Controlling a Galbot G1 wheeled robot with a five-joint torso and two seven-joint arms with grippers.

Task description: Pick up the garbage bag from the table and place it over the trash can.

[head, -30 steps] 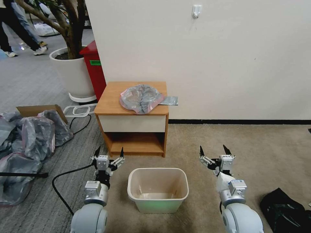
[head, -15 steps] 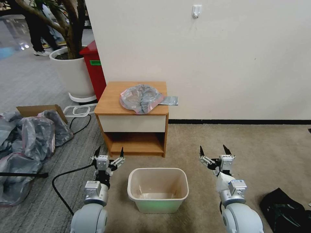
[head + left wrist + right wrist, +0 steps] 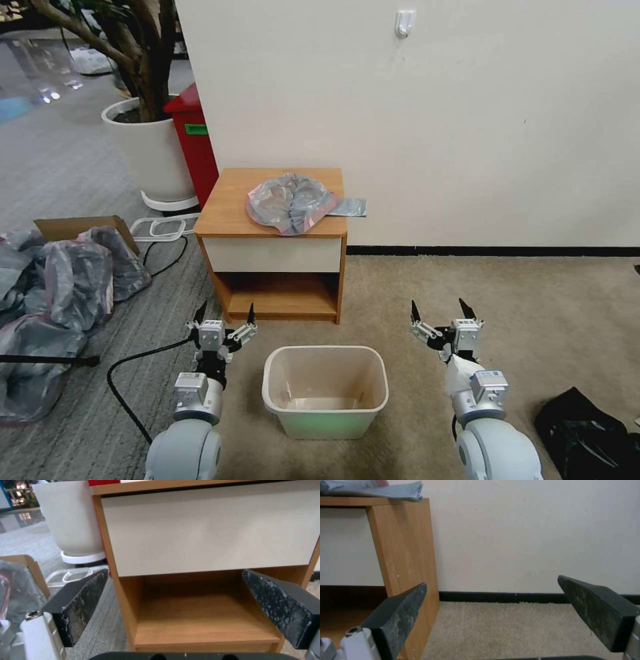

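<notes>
Nothing of the job looks started yet, as far as I can judge. The garbage bag [image 3: 291,202] lies crumpled on top of the table [image 3: 227,207], toward its right side, with a flap hanging just past the right edge, and nothing is touching it. The trash can [image 3: 325,390] stands unlined on the carpet in front of the table, between the two arms. The left gripper [image 3: 224,315] hovers low in front of the table's shelf opening with its fingers spread apart and nothing between them. The right gripper [image 3: 438,311] hangs at the same height over the carpet, right of the table, fingers likewise wide apart and holding nothing. So the picking up, the carrying and the fitting over the rim are all left to do. By count: one bag on the table, one table, one beige can, two grippers. Off to the side I see a pile of grey bags [image 3: 63,287] on the floor to the left and one black bag [image 3: 587,433] to the right.
</notes>
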